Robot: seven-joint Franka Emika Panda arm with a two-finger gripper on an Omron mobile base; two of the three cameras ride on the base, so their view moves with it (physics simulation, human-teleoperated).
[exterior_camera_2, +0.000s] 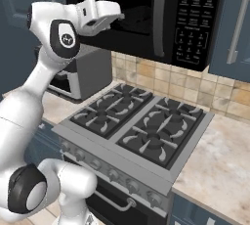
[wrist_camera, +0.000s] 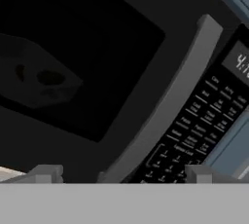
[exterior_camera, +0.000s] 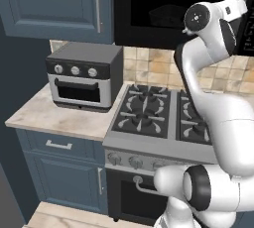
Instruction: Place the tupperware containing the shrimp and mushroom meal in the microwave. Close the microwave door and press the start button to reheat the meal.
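- The gripper (wrist_camera: 121, 172) is spread wide and carries nothing; in the hand view its two finger tips rise at the bottom, one at each side, with the foot of the door handle between them.
- It hangs close before the microwave door (wrist_camera: 82, 47), which looks shut: the dark window lies flush and the long curved bar handle (wrist_camera: 165, 101) runs up beside the keypad (wrist_camera: 194, 125).
- Through the window the tupperware (wrist_camera: 34, 79) shows dimly inside the microwave (exterior_camera_2: 146, 13), with a few dark morsels of the shrimp and mushroom meal (wrist_camera: 48, 78) in it; which is shrimp and which mushroom I cannot tell.
- In the right base view the hand sits at the door's lower left part, above the stove (exterior_camera_2: 141, 131).
- The small countertop oven (exterior_camera: 84, 76) stands apart on the counter (exterior_camera: 54, 115) and has no part in this.
- As I judge it, loading and closing are done; pressing the start button is left, which calls for a move right to the keypad.
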